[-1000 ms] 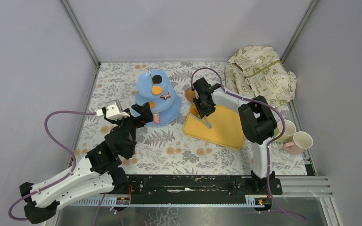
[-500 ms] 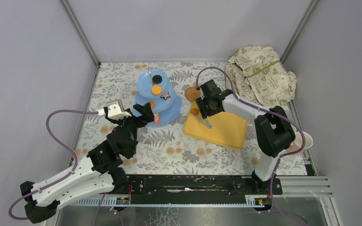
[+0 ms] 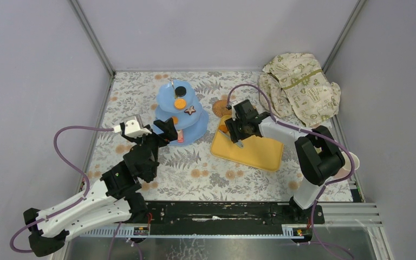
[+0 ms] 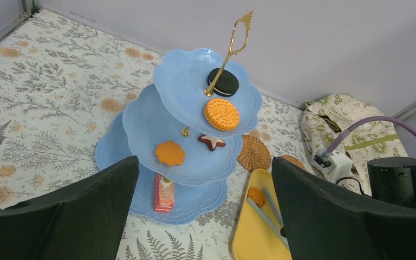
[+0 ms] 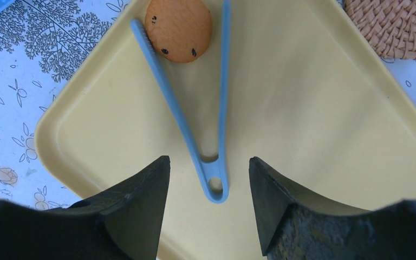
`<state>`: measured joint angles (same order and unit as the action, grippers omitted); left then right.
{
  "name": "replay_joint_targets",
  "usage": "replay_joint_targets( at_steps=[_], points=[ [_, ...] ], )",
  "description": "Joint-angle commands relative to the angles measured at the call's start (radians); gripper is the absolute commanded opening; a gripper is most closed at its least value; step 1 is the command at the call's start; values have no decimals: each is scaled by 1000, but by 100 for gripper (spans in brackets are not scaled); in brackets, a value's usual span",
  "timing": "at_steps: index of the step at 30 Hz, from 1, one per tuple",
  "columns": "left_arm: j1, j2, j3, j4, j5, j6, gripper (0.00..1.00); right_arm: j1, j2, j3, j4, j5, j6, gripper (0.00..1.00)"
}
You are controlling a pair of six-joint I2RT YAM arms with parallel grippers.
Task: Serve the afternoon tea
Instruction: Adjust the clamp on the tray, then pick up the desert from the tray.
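My right end effector hangs open over the tongs, at their hinge. The orange biscuit (light, hard, probably slick) I'd pinch across its rim. Meanwhile my left end effector gapes wide.

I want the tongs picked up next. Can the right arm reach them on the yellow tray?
Probably yes. The right gripper hangs open directly above the tongs, their hinged end lined up between its jaws, and nothing on the tray covers them.

My right fingers straddle the tongs with bare tray either side; 1 orange biscuit blocks the gap between their arms ahead.
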<state>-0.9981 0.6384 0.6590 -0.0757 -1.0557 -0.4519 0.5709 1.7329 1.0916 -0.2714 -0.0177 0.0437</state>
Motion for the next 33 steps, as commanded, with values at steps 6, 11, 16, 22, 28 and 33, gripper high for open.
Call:
replay_joint_targets(
  at_steps=[6,11,16,22,28,33],
  points=[
    [7,0,-1,10,-33,5,100,8,38,3,64,-33,-56,63],
    [6,-2,-5,11,-34,3,100,9,63,14,58,-39,-65,63],
    [7,3,-4,11,-34,2,100,9,83,20,62,-44,-74,63],
    [7,3,-6,11,-38,1,100,7,104,39,60,-44,-87,63],
    [7,6,-4,13,-39,2,100,7,121,55,52,-74,-92,57],
    [7,0,-6,11,-40,0,100,4,131,61,48,-110,-93,47]
  ],
)
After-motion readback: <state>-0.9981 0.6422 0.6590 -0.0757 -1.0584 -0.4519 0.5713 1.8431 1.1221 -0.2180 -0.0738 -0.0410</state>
